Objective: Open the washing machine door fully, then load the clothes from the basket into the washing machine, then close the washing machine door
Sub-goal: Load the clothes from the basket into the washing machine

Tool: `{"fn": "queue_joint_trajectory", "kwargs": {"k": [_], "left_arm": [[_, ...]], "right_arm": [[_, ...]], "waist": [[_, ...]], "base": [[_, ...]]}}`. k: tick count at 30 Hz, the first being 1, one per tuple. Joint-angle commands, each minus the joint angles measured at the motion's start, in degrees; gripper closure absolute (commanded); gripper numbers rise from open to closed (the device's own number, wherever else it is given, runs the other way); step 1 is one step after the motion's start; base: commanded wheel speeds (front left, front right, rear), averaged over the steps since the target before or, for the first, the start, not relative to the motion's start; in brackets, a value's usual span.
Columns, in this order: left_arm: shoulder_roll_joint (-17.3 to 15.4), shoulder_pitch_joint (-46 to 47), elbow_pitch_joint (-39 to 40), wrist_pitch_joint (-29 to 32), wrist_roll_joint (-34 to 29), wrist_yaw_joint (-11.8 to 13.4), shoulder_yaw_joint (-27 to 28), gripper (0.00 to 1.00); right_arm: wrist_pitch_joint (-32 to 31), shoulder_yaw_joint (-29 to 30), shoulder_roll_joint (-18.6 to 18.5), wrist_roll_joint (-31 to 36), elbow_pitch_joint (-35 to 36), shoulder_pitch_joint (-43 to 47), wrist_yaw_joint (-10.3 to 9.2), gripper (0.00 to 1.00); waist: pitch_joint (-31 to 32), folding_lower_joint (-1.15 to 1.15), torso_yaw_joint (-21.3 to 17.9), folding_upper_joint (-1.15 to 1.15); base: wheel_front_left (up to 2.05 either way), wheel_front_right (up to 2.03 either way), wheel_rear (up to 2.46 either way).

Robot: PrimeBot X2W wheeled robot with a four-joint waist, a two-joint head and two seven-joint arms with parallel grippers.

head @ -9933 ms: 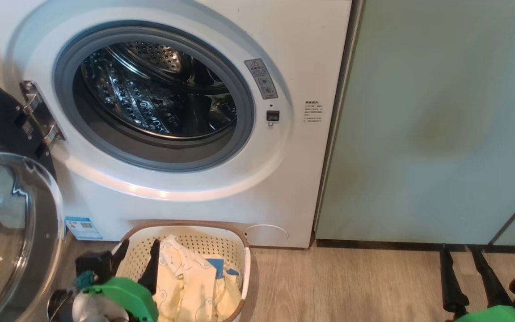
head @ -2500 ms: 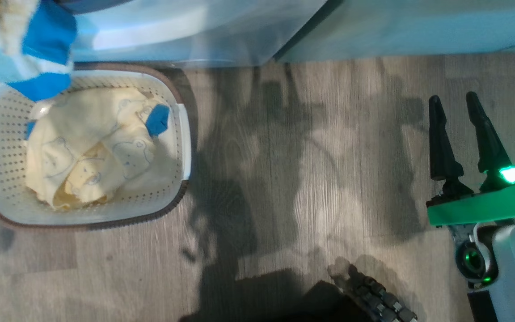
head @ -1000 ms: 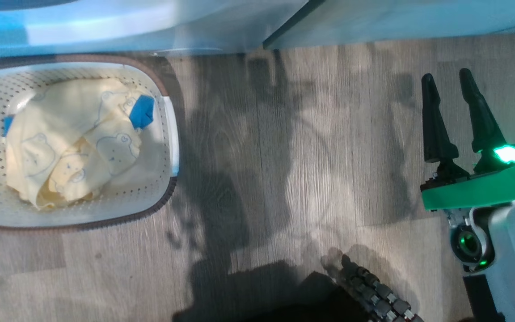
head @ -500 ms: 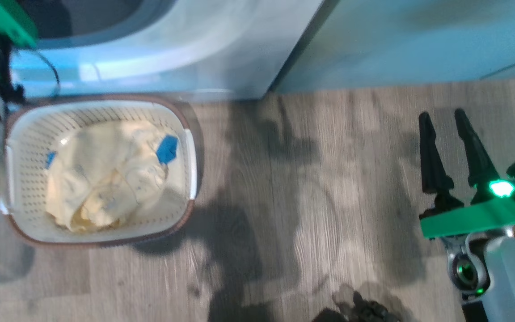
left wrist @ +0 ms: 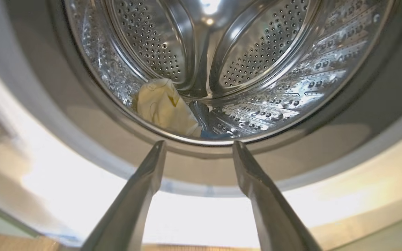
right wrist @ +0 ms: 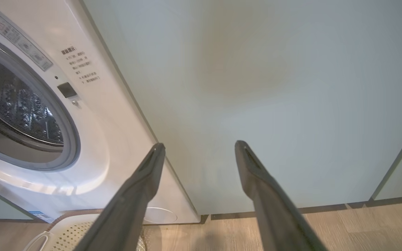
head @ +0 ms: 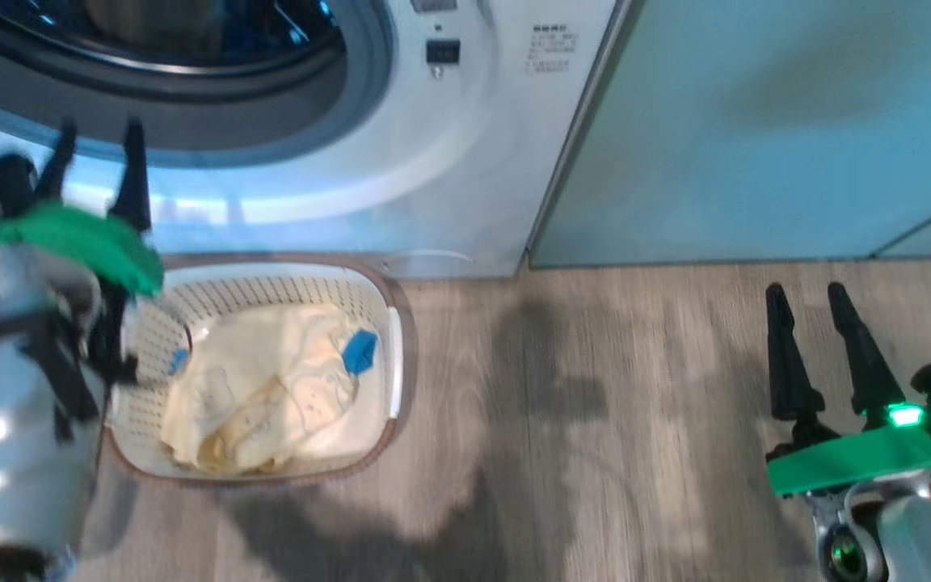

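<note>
The washing machine (head: pixel 449 162) stands with its round grey-rimmed opening uncovered; its door is out of view. My left gripper (head: pixel 100 129) hovers open and empty just before the lower rim of the opening, above the basket's left end. In the left wrist view this gripper (left wrist: pixel 198 143) points into the steel drum (left wrist: pixel 257 52), where a pale yellow piece of clothes (left wrist: pixel 162 104) lies. The cream basket (head: pixel 271 271) sits on the floor against the washer and holds yellow bear-print clothes (head: pixel 263 388) with a blue piece (head: pixel 359 352). My right gripper (head: pixel 803 291) hangs open over bare floor, far right.
Pale green cabinets (head: pixel 756 121) adjoin the washer on the right; my right gripper (right wrist: pixel 200 144) faces them. Wooden floor (head: pixel 595 404) stretches between the basket and the right arm. The left forearm (head: pixel 21 404) covers the basket's left end. The basket's corner (right wrist: pixel 68 237) shows below the washer.
The head camera has tilted up, bringing the washer opening into view. My left gripper has come into the picture, empty, before the opening. The right arm has held its pose.
</note>
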State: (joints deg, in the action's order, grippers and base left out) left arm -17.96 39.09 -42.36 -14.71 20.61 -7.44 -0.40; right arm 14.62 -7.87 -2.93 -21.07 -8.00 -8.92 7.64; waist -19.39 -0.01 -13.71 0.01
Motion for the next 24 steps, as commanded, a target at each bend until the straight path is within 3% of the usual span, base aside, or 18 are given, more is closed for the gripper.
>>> {"fn": "queue_joint_trajectory", "kwargs": {"k": [1,14,24], "left_arm": [[-1.91,-0.95,2.58,-0.29,-0.48,-0.04,2.29,0.00],[3.46,-23.44,17.69,-0.29,-2.67,0.28,7.81,0.00],[4.98,-32.81,23.55,-0.29,-3.99,0.06,7.25,0.00]], "right_arm": [[0.38,-0.87,-0.61,0.30,1.41,0.66,-0.15,0.00],[0.38,-0.36,-1.68,0.81,1.24,5.81,-0.15,0.00],[0.38,0.12,-2.39,1.07,1.20,9.07,-0.15,0.00]], "waist": [[2.55,0.01,1.11,-0.01],[10.79,0.01,2.15,-0.01],[15.75,0.01,3.07,-0.01]], "base": [[0.00,0.00,0.00],[0.00,0.00,0.00],[0.00,0.00,0.00]]}}
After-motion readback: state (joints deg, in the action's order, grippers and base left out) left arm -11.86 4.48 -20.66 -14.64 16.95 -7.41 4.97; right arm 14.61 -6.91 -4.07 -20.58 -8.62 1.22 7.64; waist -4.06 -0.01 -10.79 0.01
